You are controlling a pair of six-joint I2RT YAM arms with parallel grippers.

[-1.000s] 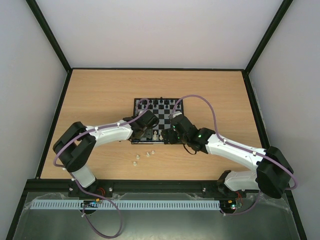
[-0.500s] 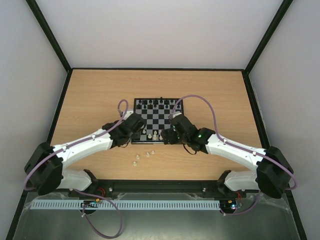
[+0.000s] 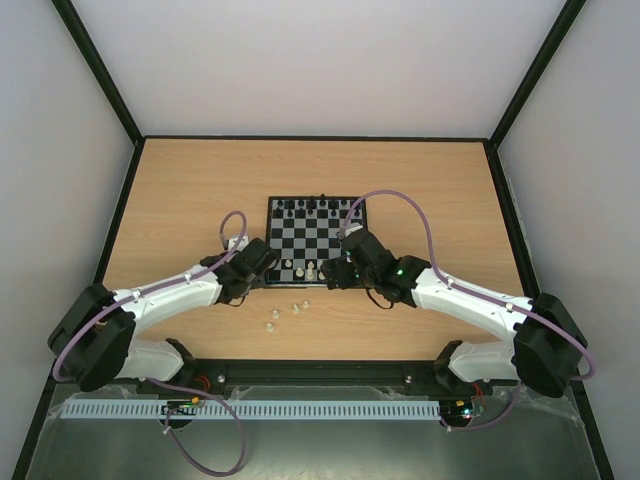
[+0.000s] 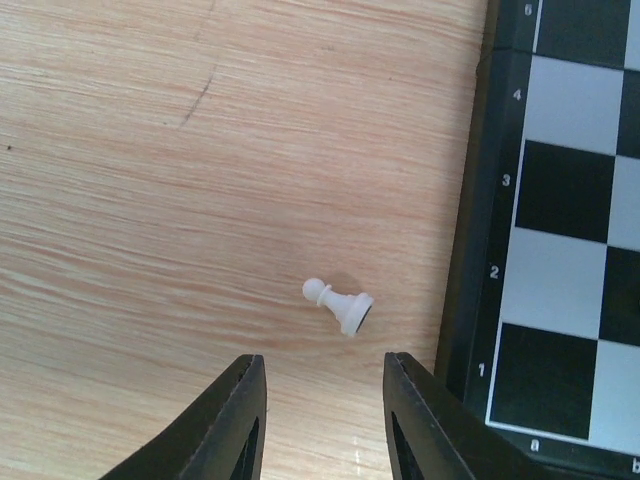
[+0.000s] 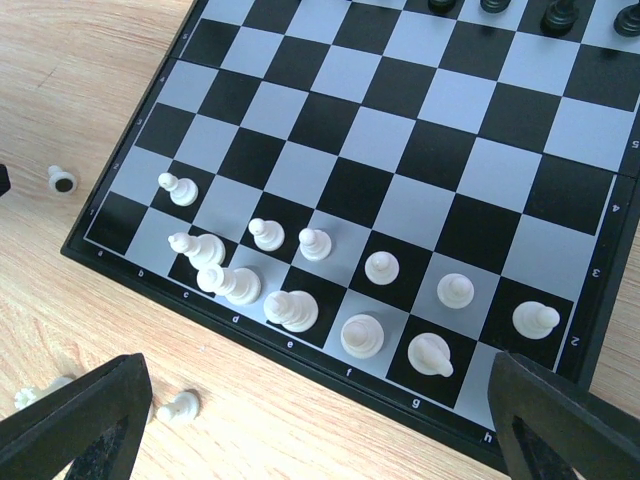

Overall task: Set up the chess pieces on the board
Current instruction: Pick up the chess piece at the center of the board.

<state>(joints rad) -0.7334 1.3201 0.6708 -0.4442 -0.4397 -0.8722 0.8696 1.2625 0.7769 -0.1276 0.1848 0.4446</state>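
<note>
Left tool (image 4: 322, 372) hovered part-open and empty over a toppled white pawn (image 4: 338, 305) on the surface (image 4: 150, 150), just beside the board (image 4: 465, 200); light, rigid, slippery plastic, likely best pinched across its body.

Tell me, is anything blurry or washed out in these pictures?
Top view: soft, even light, but the chess pieces look tiny. Left wrist view: the fallen pawn is sharp, with a faint shadow. Right wrist view: the board is crisp, the pieces on it slightly washed out.
</note>
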